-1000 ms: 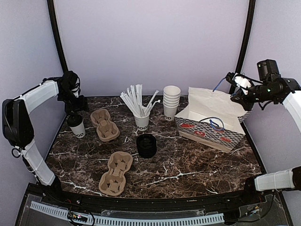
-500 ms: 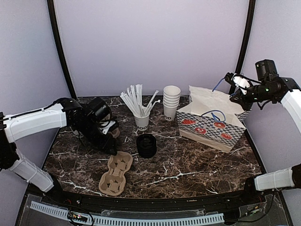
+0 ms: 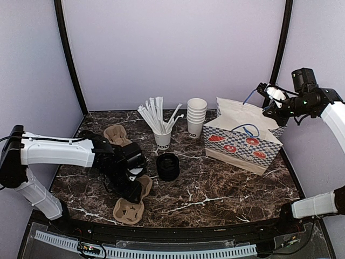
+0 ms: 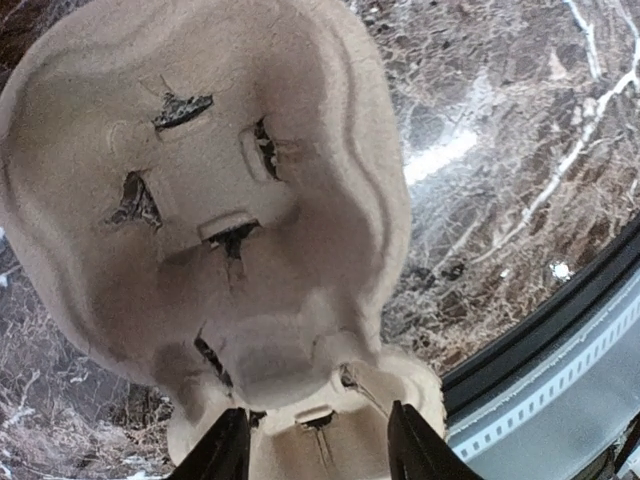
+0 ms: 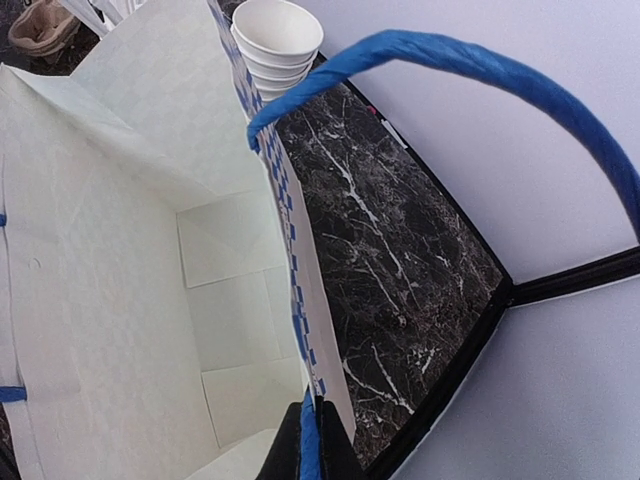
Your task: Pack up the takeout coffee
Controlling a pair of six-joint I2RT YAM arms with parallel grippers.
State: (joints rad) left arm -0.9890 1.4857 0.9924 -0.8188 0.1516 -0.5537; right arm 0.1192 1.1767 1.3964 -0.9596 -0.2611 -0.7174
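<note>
The left gripper (image 4: pixel 316 445) hangs low over the near brown pulp cup carrier (image 4: pixel 200 200) on the dark marble tabletop (image 3: pixel 215 189). Its fingers stand apart over the carrier's middle, and whether they pinch it is unclear. The right gripper (image 5: pixel 312 440) is clamped on the blue handle (image 5: pixel 450 60) of the open checked white paper bag (image 3: pixel 242 145). The small white lidded paper cup is hidden behind the left arm except for its black lid.

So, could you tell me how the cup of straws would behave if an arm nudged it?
Likely tippy: tall straws fan out well above the small paper cup. Probably light too, so it may skid on the marble tabletop.
</note>
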